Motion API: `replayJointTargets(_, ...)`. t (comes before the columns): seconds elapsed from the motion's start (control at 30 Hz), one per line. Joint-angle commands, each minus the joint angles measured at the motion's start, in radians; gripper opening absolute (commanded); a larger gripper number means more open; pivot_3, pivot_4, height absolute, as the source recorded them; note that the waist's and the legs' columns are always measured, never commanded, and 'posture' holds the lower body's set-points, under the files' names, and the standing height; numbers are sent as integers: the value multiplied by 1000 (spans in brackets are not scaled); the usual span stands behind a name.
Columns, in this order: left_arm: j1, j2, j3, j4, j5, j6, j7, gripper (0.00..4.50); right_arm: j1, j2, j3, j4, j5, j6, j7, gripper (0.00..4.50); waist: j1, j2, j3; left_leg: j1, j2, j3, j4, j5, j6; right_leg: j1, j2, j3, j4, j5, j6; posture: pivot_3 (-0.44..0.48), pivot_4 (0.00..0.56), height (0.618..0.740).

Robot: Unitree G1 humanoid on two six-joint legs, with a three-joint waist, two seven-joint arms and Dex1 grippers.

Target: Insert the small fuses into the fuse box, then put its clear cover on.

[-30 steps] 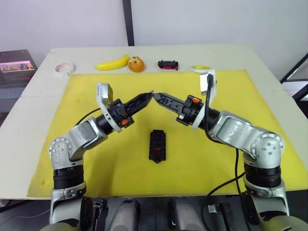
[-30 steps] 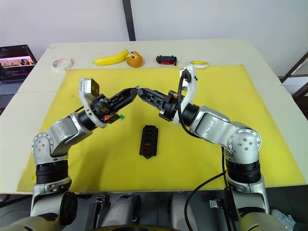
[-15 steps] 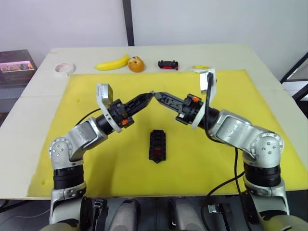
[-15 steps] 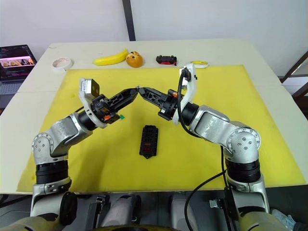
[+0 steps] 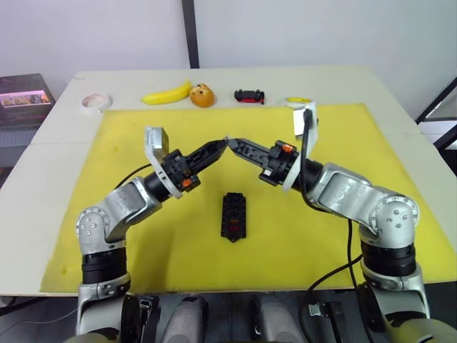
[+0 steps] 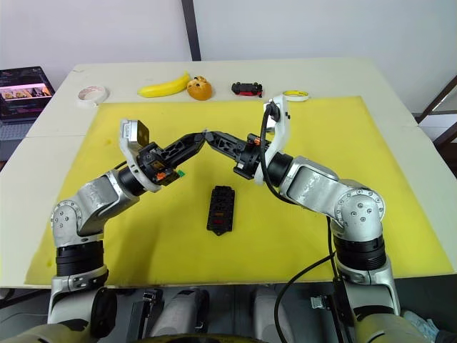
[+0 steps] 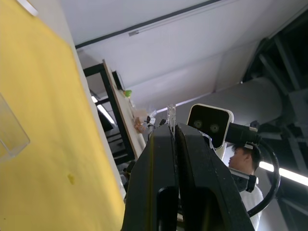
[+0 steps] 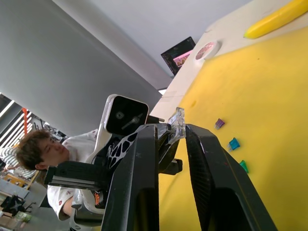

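Meeting tip to tip above the yellow mat [image 5: 335,236], both end effectors are at a small clear fuse [image 8: 177,123]. Left end effector [image 5: 223,143] is clamped on it, right end effector [image 5: 231,142] is still part open. Fuse box [image 5: 233,216] lies on open mat, well apart from every edge.

Yellow mat [image 5: 343,136] on a cream table [image 5: 43,164]. Black fuse box [image 5: 233,216] with red, maybe orange, specks in its slots. Black gripper fingers [image 5: 208,151] pinch a colourless clear fuse [image 8: 177,121]. Loose fuses: purple [image 8: 219,123], teal [image 8: 234,143], green [image 8: 243,166]. Yellow banana [image 5: 167,93], black-and-red car [image 5: 249,95].
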State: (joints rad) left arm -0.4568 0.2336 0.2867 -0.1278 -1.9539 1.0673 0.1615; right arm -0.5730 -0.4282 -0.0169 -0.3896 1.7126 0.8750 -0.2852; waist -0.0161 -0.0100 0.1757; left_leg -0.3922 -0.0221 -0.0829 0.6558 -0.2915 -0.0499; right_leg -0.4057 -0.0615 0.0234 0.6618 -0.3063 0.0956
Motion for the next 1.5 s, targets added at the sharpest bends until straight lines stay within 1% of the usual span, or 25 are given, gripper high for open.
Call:
replayJointTargets(0.03, -17, -6, -8, -34, -18, -7, 11, 0, -34, -3, -3, -26, 19, -13, 8, 924, 0, 0, 0, 0, 0, 0, 0, 0, 0, 0, 0, 0, 0, 0, 0, 0, 150, 740)
replayJointTargets(0.27, -22, -17, -7, -41, -18, -10, 20, 0, -38, 0, -4, -20, 22, -22, 3, 924, 0, 0, 0, 0, 0, 0, 1, 0, 0, 0, 0, 0, 0, 0, 0, 0, 150, 740)
replayJointTargets(0.37, -22, -17, -8, -41, -18, -11, 21, 0, -37, 1, -7, -18, 29, -26, 2, 159, 0, 0, 0, 0, 0, 0, 1, 0, 0, 0, 0, 0, 1, 0, 0, 0, 150, 740)
replayJointTargets(0.4, -22, -17, -8, -41, -18, -11, 22, 0, -37, 0, -7, -18, 30, -27, 3, 75, 0, 0, 0, 0, 0, 0, 2, 0, 0, 0, 0, 0, 1, 0, 0, 0, 150, 740)
replayJointTargets(0.9, -15, -9, -10, -40, -18, -9, 27, 0, -45, -14, -14, -26, 60, -37, -6, 75, 0, 0, 0, -1, 0, 0, 4, -1, 1, 0, 0, 0, 1, 0, 0, 0, 150, 740)
replayJointTargets(1.03, -14, 20, -13, -35, -18, 3, 15, 0, -49, -19, -16, -29, 74, -41, -13, 75, 0, 0, 0, -1, 0, 0, 4, -1, 1, 0, 0, 0, 2, 0, 0, 0, 150, 740)
replayJointTargets(1.1, -11, 45, -8, -33, -18, 15, -6, 686, -50, -26, -18, -31, 80, -40, -15, 0, -1, 0, 0, -1, 0, 0, 4, -1, 1, 0, 0, 0, 2, 0, 0, 0, 150, 740)
replayJointTargets(1.13, -11, 64, -7, -32, -18, 23, -22, 904, -50, -31, -19, -33, 83, -38, -13, 0, -2, 0, 0, -1, 0, 0, 5, -1, 1, 0, 0, 0, 2, 0, 0, 0, 150, 740)
replayJointTargets(1.17, -12, 97, -6, -31, -18, 37, -44, 1476, -51, -38, -20, -35, 87, -36, -10, 0, -2, 0, 0, -1, 0, 0, 5, -1, 2, 0, 0, 0, 2, 0, 0, 0, 150, 740)
replayJointTargets(1.3, -13, 326, -13, -5, -7, 129, -179, 3540, -48, -98, -30, -58, 120, -16, 16, 0, -5, 1, 0, -1, 0, 0, 4, -2, 3, 0, 2, 0, 2, 0, 0, 0, 150, 740)
replayJointTargets(1.33, -18, 374, -14, -7, 36, 150, -240, 4133, -48, -118, -31, -61, 120, -7, 30, 0, -4, 1, 0, -1, 0, 0, 4, -2, 3, 0, 2, 0, 2, 0, 0, 0, 150, 740)
replayJointTargets(1.37, -24, 415, -17, -11, 82, 167, -304, 4468, -47, -140, -32, -64, 118, 1, 44, 0, -4, 1, 1, -1, 0, 0, 4, -2, 4, 0, 2, 0, 2, 0, 0, 0, 150, 740)
replayJointTargets(1.43, -37, 493, -34, -39, 215, 186, -466, 4468, -50, -195, -31, -71, 92, 32, 95, 0, -2, 1, 1, -1, 0, 1, 4, -3, 4, 0, 2, 0, 2, 0, 0, 0, 150, 740)
replayJointTargets(1.5, -31, 586, -95, -114, 434, 119, -703, 4468, -55, -258, -26, -89, 43, 72, 169, 0, -1, 1, 1, -1, -1, 1, 4, -3, 5, 0, 2, 0, 2, 0, 0, 0, 150, 740)
